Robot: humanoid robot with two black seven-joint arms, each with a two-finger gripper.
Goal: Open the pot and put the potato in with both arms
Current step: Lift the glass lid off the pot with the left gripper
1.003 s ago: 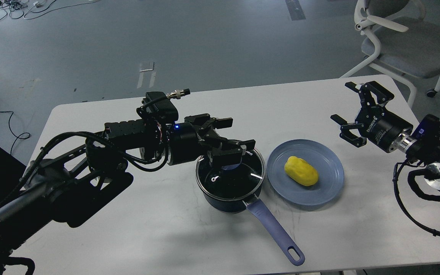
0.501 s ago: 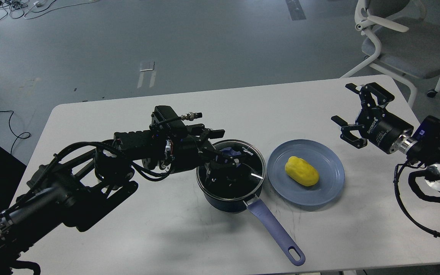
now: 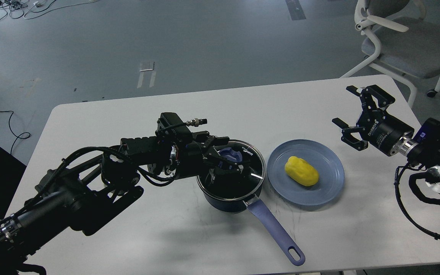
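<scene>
The dark navy pot (image 3: pixel 222 201) stands at the table's middle with its lavender handle (image 3: pixel 277 236) pointing toward the front right. A glass lid (image 3: pixel 248 177) with a blue knob (image 3: pixel 230 155) covers it. My left gripper (image 3: pixel 227 154) is low over the lid, its two fingers spread on either side of the knob, open. The yellow potato (image 3: pixel 301 171) lies on a blue plate (image 3: pixel 329 193) right of the pot. My right gripper (image 3: pixel 351 109) is open and empty, held above the table right of the plate.
The white table (image 3: pixel 128 236) has its rounded far right corner near my right arm. A white office chair (image 3: pixel 395 42) stands beyond that corner. Cables lie on the grey floor at the far left.
My left gripper has come down from above the pot's far rim to the lid, and its fingers now straddle the knob. The right gripper has barely moved.
</scene>
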